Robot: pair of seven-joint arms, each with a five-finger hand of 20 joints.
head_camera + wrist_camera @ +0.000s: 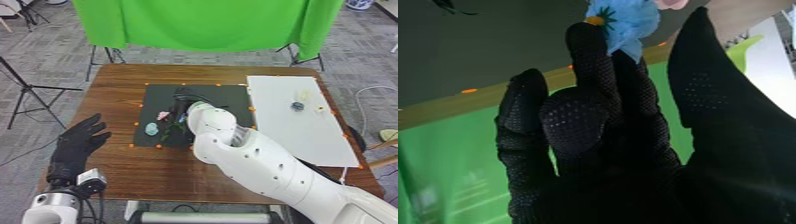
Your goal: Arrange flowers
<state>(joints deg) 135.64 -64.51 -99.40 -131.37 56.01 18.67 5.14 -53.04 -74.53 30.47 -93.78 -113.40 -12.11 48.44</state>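
In the head view, my right hand is over the dark mat, partly hidden by its own arm. Left of it lie a pink flower and a light blue flower, with green leaves close by. My left hand is open above the table's left side, holding nothing. In the right wrist view, my right hand has its fingers mostly extended and its thumb apart. Beyond the fingertips is a blue flower with an orange-yellow part, near a pink flower; contact cannot be told.
A white sheet covers the table's right side, carrying a small blue-grey flower and a pale yellow one. Orange markers edge both the mat and the sheet. A green cloth hangs behind the brown table.
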